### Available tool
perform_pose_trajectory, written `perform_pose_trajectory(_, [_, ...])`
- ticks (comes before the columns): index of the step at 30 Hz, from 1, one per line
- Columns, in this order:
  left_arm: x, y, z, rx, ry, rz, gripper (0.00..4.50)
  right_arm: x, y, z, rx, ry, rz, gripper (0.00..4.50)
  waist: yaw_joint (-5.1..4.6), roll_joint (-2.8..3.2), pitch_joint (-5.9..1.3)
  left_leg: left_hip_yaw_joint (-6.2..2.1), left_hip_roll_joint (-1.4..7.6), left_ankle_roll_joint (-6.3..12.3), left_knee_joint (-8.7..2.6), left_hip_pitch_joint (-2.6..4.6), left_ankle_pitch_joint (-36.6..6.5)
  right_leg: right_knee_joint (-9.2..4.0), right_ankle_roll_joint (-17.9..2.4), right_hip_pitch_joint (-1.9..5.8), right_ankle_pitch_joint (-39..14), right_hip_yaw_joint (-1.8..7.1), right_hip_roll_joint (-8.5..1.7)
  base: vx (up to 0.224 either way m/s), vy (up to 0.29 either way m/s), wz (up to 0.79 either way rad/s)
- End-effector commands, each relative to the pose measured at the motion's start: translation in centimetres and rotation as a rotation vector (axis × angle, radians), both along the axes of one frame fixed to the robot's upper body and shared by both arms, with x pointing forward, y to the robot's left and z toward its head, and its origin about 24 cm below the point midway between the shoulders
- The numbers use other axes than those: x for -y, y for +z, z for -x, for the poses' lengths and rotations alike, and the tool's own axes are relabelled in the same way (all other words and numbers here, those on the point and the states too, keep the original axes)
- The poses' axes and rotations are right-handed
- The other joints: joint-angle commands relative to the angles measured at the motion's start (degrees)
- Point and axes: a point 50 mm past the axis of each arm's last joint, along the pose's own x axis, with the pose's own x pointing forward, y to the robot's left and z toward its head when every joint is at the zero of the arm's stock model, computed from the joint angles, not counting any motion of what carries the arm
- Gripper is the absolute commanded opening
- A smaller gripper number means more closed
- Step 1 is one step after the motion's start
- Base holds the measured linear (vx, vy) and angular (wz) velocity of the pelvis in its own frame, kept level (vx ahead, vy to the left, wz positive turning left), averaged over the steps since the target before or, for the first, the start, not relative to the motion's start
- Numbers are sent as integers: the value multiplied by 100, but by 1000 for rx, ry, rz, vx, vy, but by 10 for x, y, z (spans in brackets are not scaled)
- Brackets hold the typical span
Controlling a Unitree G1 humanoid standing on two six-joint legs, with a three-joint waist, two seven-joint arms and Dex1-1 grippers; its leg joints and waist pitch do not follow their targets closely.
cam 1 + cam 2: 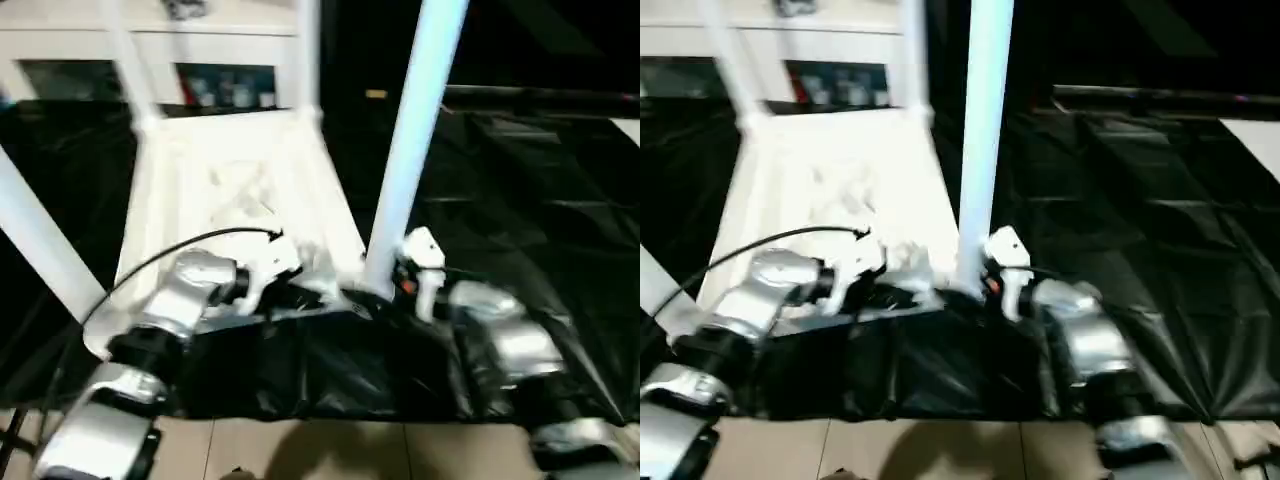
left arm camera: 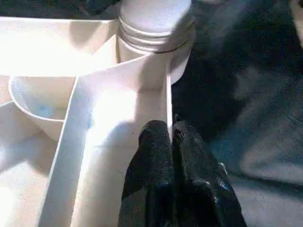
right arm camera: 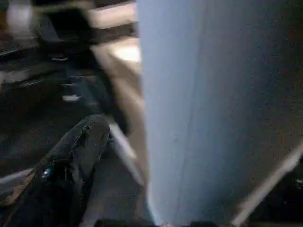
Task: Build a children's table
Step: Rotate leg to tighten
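Note:
The children's table lies upside down on a black sheet, its white tabletop [image 1: 230,190] showing the ribbed underside. Legs stand up from its corners: two at the far side [image 1: 125,60] [image 1: 307,55], one at the near left [image 1: 40,240] and a tall one at the near right [image 1: 415,120]. My left gripper [image 2: 170,135] is shut on the tabletop's thin near rim, close to the socket [image 2: 154,23] that holds the near right leg. By that leg's base, my right gripper [image 1: 405,285] stands open; one finger [image 3: 80,142] is apart from the leg [image 3: 213,109].
The black sheet [image 1: 520,200] spreads wide to the right of the table. A white cabinet with glass doors [image 1: 150,45] stands behind. Tiled floor [image 1: 300,450] shows at the near edge. A black cable [image 1: 150,262] arcs over my left wrist.

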Motion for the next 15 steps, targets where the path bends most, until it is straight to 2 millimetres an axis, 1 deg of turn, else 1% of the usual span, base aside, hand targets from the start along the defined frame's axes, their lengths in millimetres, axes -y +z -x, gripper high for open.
perform_pose_trajectory(1, [7,-3,3,-22,-67,-10,0,-10,-4,9,-46,116,0,381,7,-19,-338,-29,210,418,-355,20,-914,-421,-1134,328,-976,350,-439,0,0,0])
perform_pose_trajectory(2, [7,-3,3,-22,-67,-10,0,-10,-4,9,-46,116,0,368,16,-16,-341,-29,212,395,-354,20,-929,-422,-1124,327,-1018,352,-446,0,0,0])
perform_pose_trajectory(3, [6,-3,4,-28,-77,-9,0,-10,-4,11,-57,135,1,344,29,-7,-339,-40,214,346,-363,18,-957,-430,-1099,329,-1107,351,-454,0,0,0])
perform_pose_trajectory(4, [4,-1,4,-40,-95,-3,0,-10,-3,14,-78,186,7,344,32,-16,-339,-38,206,332,-364,16,-958,-436,-1066,336,-1153,350,-446,0,0,0])
perform_pose_trajectory(5, [4,-1,4,-40,-95,-3,0,-10,-3,14,-78,187,7,344,36,-19,-344,-38,206,335,-363,18,-933,-433,-1059,337,-1130,348,-443,0,0,0])
perform_pose_trajectory(6, [3,0,4,-49,-103,2,0,-9,-2,17,-94,216,10,331,45,-11,-348,-38,210,345,-359,18,-889,-424,-1067,332,-1050,351,-440,0,0,0])
perform_pose_trajectory(7, [3,0,4,-53,-108,3,0,-9,-2,18,-101,230,12,319,61,-17,-353,-35,207,366,-352,15,-843,-417,-1075,338,-962,350,-436,0,0,0])
perform_pose_trajectory(8, [3,0,4,-53,-108,3,0,-9,-2,18,-101,230,12,319,68,-14,-355,-36,212,367,-351,16,-832,-406,-1085,333,-929,350,-441,0,0,0])
perform_pose_trajectory(9, [2,1,5,-61,-117,3,0,-10,-2,20,-115,254,17,301,77,-14,-354,-37,213,367,-354,16,-824,-403,-1099,330,-900,348,-441,0,0,0])
perform_pose_trajectory(10, [1,0,5,-66,-121,2,0,-10,-2,21,-124,268,19,301,81,-20,-354,-36,210,363,-352,15,-826,-409,-1098,334,-910,348,-443,0,0,0])
perform_pose_trajectory(12, [1,0,6,-73,-122,3,0,-11,-2,22,-129,272,18,282,83,-17,-352,-39,208,332,-356,13,-856,-419,-1074,334,-1018,345,-449,0,0,0])
perform_pose_trajectory(13, [0,0,6,-75,-122,3,0,-11,-2,22,-131,273,16,282,86,-5,-351,-41,207,323,-355,11,-862,-422,-1069,334,-1034,346,-451,0,0,0])
perform_pose_trajectory(14, [0,0,6,-78,-124,3,0,-11,-2,22,-135,274,15,272,83,-9,-348,-42,208,302,-361,14,-896,-430,-1054,330,-1091,342,-450,0,0,0])
perform_pose_trajectory(15, [0,-1,6,-81,-125,3,0,-12,-2,22,-138,275,13,272,82,-12,-348,-42,207,284,-362,21,-926,-434,-1040,329,-1137,344,-449,0,0,0])
